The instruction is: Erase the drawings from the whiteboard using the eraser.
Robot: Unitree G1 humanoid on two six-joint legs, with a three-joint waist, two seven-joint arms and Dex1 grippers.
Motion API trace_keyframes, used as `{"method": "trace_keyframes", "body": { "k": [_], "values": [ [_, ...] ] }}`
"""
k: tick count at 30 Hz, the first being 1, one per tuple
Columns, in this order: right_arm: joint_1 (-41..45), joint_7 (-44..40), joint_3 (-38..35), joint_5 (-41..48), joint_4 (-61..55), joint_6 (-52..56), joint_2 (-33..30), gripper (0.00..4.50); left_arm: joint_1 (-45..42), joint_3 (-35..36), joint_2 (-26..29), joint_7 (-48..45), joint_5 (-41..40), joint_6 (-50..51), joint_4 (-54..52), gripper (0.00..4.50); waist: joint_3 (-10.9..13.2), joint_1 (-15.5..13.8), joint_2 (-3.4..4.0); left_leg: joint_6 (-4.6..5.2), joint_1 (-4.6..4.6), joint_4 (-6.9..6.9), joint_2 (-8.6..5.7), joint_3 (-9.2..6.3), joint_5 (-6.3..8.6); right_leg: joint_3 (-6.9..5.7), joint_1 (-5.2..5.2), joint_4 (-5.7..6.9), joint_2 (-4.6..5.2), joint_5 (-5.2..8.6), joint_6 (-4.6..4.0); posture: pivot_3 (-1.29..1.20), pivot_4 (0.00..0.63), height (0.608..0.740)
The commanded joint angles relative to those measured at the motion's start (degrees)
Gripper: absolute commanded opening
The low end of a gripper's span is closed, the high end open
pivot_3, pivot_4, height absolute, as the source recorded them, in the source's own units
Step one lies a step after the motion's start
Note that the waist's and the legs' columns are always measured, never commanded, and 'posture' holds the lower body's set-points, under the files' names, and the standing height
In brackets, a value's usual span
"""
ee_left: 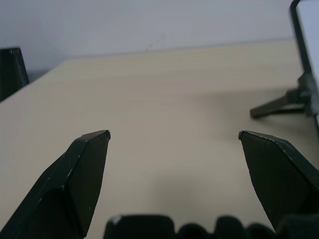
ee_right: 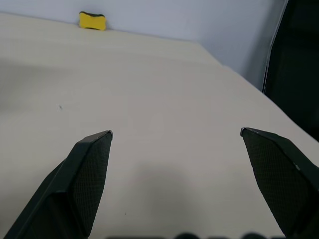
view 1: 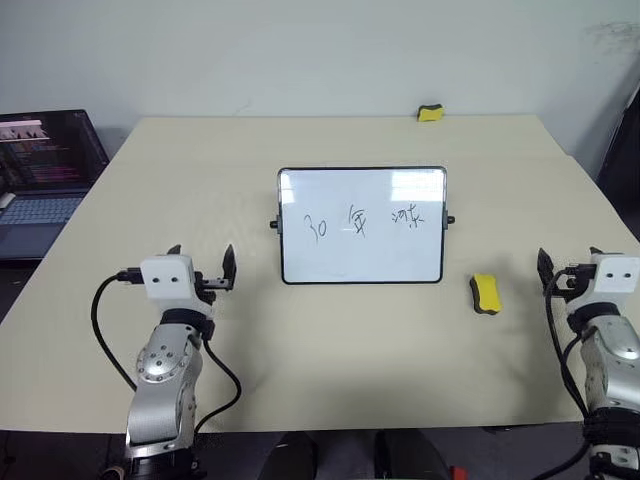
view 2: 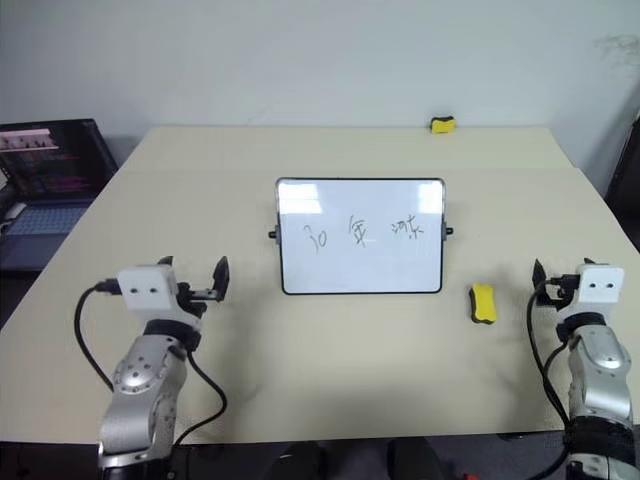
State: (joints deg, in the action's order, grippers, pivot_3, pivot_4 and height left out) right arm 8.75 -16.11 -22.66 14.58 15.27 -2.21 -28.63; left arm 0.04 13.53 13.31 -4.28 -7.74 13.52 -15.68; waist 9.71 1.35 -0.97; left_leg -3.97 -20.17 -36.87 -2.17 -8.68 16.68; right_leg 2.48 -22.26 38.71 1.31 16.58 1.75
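Claws first: the right gripper (view 1: 568, 262) hovers near the table's right edge with its two black fingers spread wide and nothing between them, and the left gripper (view 1: 203, 259) hangs over the left half of the table (view 1: 330, 360), equally agape and empty. The eraser (view 1: 485, 293), a small oblong yellow sponge block with a dark underside, lies just inboard of the right gripper, between it and the whiteboard's lower right corner. The whiteboard (view 1: 362, 226) stands propped at the table's middle, glossy white in a thin black frame, its drawings (view 1: 363, 222) untouched. A similar yellow block (view 1: 430, 112) rests at the far edge. Likely step: reach for the eraser. Best approached across its short sides, squeezing gently since sponge compresses, then wiping lightly so the propped board does not tip.
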Motion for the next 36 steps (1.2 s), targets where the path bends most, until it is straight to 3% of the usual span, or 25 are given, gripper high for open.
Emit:
{"method": "trace_keyframes", "body": {
  "k": [1, 8, 19, 25, 27, 32, 36],
  "values": [
    [0.2, -0.1, -1.2, 2.2, -3.5, 4.8, -0.6, 4.43, -0.2, 0.0, -0.2, 0.8, 0.9, 0.1, -0.1, 4.5, 0.0, 0.1, 0.0, 0.01, 0.0, -0.01, -0.01, 0.0, 0.0, 0.0, 0.0, 0.0, 0.0, 0.0, 0.0, 0.0, 0.15, 0.74],
    [-1.4, 1.1, 0.0, 0.5, -9.7, 8.9, -0.1, 4.43, -0.2, 1.8, 0.0, 0.0, -1.4, 0.6, -2.5, 4.5, 0.0, 0.2, 0.01, -0.01, 0.0, 0.0, 0.01, 0.01, -0.01, 0.0, -0.01, 0.0, 0.0, 0.01, 0.01, 0.0, 0.15, 0.74],
    [-5.4, 6.3, -0.4, 2.6, -25.3, 19.7, 5.3, 4.43, -6.3, 9.4, 9.0, -5.9, -7.8, 2.1, 1.1, 4.5, 0.0, 0.1, 0.03, -0.07, -0.06, -0.01, -0.02, -0.08, -0.03, -0.07, -0.01, -0.05, 0.02, 0.01, 0.02, 0.0, 0.15, 0.74],
    [-9.8, 6.8, -0.4, 6.6, -36.5, 25.1, 7.9, 4.43, -11.8, 6.9, 10.7, -9.3, -10.7, 5.1, -0.3, 4.5, 0.0, 0.1, 0.03, -0.14, -0.13, 0.01, -0.01, -0.18, -0.07, -0.13, -0.03, -0.11, 0.02, 0.02, 0.02, 0.0, 0.15, 0.74],
    [-10.8, 7.3, -0.7, 8.9, -39.3, 27.4, 9.1, 4.43, -13.9, 4.5, 10.8, -12.6, -13.1, 6.5, -1.5, 4.5, 0.0, -0.1, 0.02, -0.14, -0.16, 0.01, -0.03, -0.22, -0.07, -0.17, -0.03, -0.12, 0.04, 0.03, 0.03, 0.0, 0.15, 0.74],
    [-11.5, 11.0, 1.2, 10.5, -46.8, 35.4, 10.3, 4.43, -19.3, -5.3, 17.6, -34.3, -20.4, 9.0, -1.3, 4.5, 0.1, 0.2, 0.06, -0.16, -0.18, 0.03, -0.04, -0.21, -0.08, -0.18, -0.05, -0.11, 0.02, 0.03, 0.02, 0.0, 0.15, 0.74],
    [-11.9, 11.9, 2.4, 12.1, -51.0, 41.8, 9.6, 4.43, -24.4, -10.7, 21.3, -46.2, -22.4, 9.7, 1.7, 4.5, 0.1, 0.6, 0.12, -0.11, -0.17, 0.06, -0.03, -0.19, -0.06, -0.17, -0.07, -0.1, -0.02, 0.03, 0.02, 0.0, 0.15, 0.74]
  ]
}}
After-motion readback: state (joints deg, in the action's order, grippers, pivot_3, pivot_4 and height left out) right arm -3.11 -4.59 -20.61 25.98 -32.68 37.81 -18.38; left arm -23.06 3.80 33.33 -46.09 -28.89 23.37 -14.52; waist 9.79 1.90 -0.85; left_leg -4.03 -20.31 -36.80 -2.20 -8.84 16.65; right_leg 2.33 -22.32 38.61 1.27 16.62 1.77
